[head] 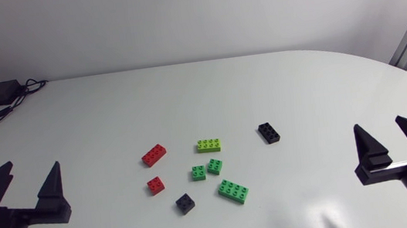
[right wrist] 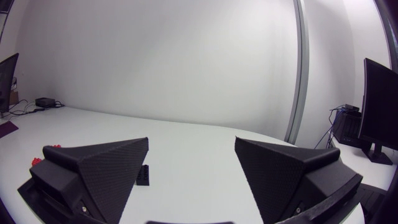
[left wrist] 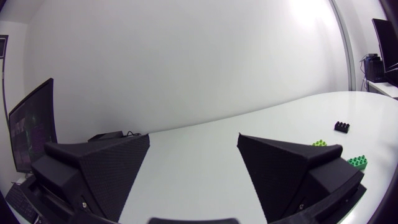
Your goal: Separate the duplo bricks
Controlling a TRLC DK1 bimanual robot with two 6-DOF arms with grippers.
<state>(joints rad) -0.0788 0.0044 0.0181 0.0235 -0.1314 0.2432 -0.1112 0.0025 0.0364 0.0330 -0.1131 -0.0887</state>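
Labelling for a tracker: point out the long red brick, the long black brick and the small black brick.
long red brick [head: 154, 155], head view, top centre
long black brick [head: 269, 132], head view, top centre
small black brick [head: 185, 203], head view, top centre

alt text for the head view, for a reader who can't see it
Eight loose duplo bricks, two red, two black and four green, lie scattered in the middle of a white table. The left gripper and right gripper rest open at the side edges, both well clear of the bricks.
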